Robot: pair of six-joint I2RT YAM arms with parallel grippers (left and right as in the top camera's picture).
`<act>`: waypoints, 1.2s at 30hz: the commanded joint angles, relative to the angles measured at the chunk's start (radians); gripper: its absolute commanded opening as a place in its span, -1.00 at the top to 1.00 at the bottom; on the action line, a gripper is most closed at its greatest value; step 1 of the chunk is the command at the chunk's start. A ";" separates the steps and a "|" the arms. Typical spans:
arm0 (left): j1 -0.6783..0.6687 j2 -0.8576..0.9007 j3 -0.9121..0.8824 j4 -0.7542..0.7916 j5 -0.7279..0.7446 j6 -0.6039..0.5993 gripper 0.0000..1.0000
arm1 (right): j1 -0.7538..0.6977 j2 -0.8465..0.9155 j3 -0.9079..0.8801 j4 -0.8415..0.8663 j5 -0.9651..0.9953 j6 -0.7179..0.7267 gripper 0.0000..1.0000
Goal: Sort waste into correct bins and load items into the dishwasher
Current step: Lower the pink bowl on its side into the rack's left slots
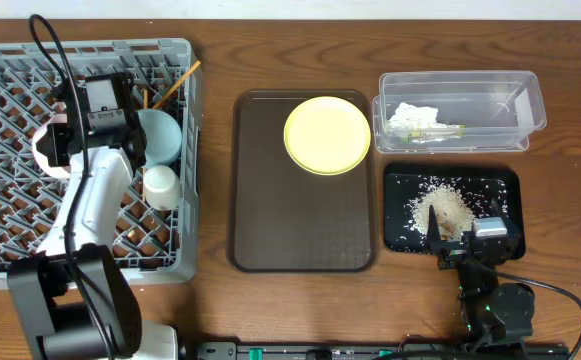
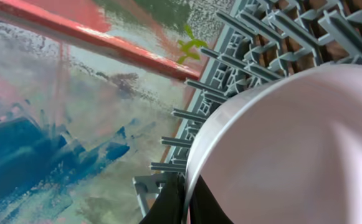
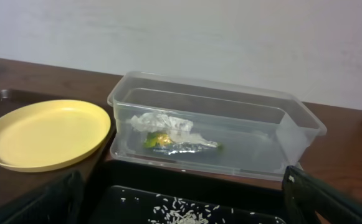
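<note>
My left gripper [image 2: 185, 202]: jaws clamped on white bowl [image 2: 280, 149] rim, rack [image 1: 80, 47] just below. Beside: blue bowl [image 1: 160, 135], cup [image 1: 160, 186], chopsticks [image 1: 177, 84], racked. My right gripper [image 3: 182, 182]: jaws apart over black tray [image 1: 500, 185] with rice [image 1: 448, 208]; tissue [image 1: 410, 115], wrapper [image 3: 168, 142] in tub [image 1: 495, 90] ahead. To do, I judge: this bowl, plate [image 1: 327, 134] ahead-left.

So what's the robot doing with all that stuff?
It's tidying up. The left tool pinches the rim of a white bowl at the grey rack, where a blue bowl, cup and chopsticks already sit. The right tool hangs open over the black tray of rice scraps. The tissue and wrapper lie in the clear tub, and the yellow plate sits on the brown tray, not yet loaded.
</note>
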 commanded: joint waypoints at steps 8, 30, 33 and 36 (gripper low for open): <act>0.017 0.017 -0.016 0.066 -0.053 0.069 0.87 | -0.006 -0.006 -0.003 -0.001 0.003 -0.007 -0.98; -0.032 0.092 -0.022 0.083 -0.136 0.089 0.87 | -0.006 -0.006 -0.003 -0.001 0.003 -0.007 -0.98; -0.076 0.092 -0.022 0.079 -0.173 0.089 0.87 | -0.006 -0.006 -0.003 -0.001 0.003 -0.007 -0.99; -0.112 0.092 -0.022 0.073 -0.181 0.089 0.86 | -0.006 -0.006 -0.003 -0.001 0.003 -0.007 -0.98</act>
